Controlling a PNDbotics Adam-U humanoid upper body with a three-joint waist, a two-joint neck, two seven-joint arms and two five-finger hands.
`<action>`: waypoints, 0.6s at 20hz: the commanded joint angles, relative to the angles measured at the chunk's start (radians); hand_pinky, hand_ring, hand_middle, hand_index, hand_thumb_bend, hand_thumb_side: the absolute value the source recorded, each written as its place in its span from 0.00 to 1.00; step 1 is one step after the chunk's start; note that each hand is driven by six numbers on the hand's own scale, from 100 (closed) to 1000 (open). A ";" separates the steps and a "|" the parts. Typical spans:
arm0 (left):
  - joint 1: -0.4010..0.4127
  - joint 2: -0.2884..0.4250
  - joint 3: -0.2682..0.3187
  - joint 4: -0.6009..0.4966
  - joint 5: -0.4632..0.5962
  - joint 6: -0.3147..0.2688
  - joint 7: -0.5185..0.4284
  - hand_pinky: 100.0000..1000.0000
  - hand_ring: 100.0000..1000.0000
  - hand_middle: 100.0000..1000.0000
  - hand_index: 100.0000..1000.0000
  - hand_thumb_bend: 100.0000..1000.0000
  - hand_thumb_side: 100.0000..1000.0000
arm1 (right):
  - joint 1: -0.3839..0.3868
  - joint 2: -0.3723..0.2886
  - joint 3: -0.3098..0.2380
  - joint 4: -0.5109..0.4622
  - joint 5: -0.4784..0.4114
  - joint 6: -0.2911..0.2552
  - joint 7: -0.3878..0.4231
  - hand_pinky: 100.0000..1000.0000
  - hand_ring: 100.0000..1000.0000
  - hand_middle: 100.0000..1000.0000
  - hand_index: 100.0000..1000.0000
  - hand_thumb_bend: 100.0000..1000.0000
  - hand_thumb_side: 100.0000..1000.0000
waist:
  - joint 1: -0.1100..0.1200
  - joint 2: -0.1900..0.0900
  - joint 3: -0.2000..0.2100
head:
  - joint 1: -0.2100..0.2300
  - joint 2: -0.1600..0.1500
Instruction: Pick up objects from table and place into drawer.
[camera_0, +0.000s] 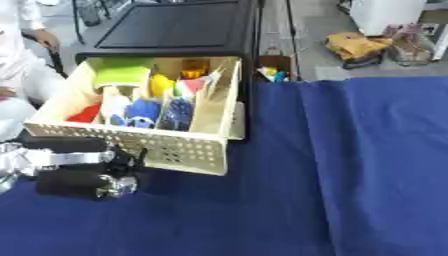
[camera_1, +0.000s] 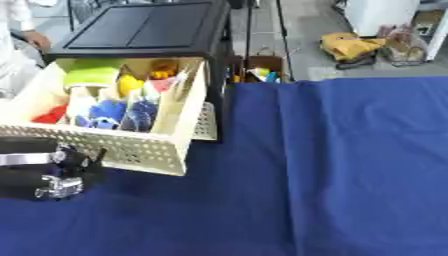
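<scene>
A cream drawer (camera_0: 188, 150) with a perforated front stands pulled out of a black cabinet (camera_0: 175, 27) over the blue-covered table (camera_0: 350, 165). Dividers split it into compartments. Inside lie a green item (camera_0: 122, 75), a yellow one (camera_0: 160, 85), an orange one (camera_0: 194, 67), a red one (camera_0: 86, 115), and blue items (camera_0: 144, 111) beside a white one (camera_0: 114, 102). My left hand (camera_0: 122, 167) shows at the lower left, black with silver parts, right at the drawer's front panel near its left corner. I cannot see anything held in it. No loose object shows on the cloth.
A small box with coloured things (camera_0: 276, 72) sits on the floor behind the table edge. A yellow bag (camera_0: 354, 45) lies farther back right. A person in white (camera_0: 17, 55) sits at the far left. Blue cloth stretches to the right of the drawer.
</scene>
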 joint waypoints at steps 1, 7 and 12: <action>-0.020 0.016 0.019 -0.001 0.007 0.009 0.006 0.08 0.43 0.74 0.96 0.00 1.00 | -0.012 -0.010 -0.012 -0.014 -0.003 0.010 -0.015 0.78 0.81 0.59 0.72 0.00 1.00 | -0.001 -0.013 0.000 | 0.004 -0.011; -0.026 0.010 0.024 -0.001 0.012 0.026 0.019 0.07 0.43 0.74 0.96 0.00 1.00 | -0.011 -0.009 -0.011 -0.014 -0.006 0.010 -0.014 0.78 0.81 0.59 0.72 0.00 1.00 | 0.000 -0.011 -0.003 | 0.005 -0.015; -0.030 0.005 0.029 -0.001 0.019 0.032 0.034 0.07 0.43 0.74 0.98 0.00 1.00 | -0.011 -0.008 -0.013 -0.014 -0.008 0.011 -0.014 0.78 0.81 0.58 0.72 0.00 1.00 | -0.001 -0.009 -0.006 | 0.007 -0.015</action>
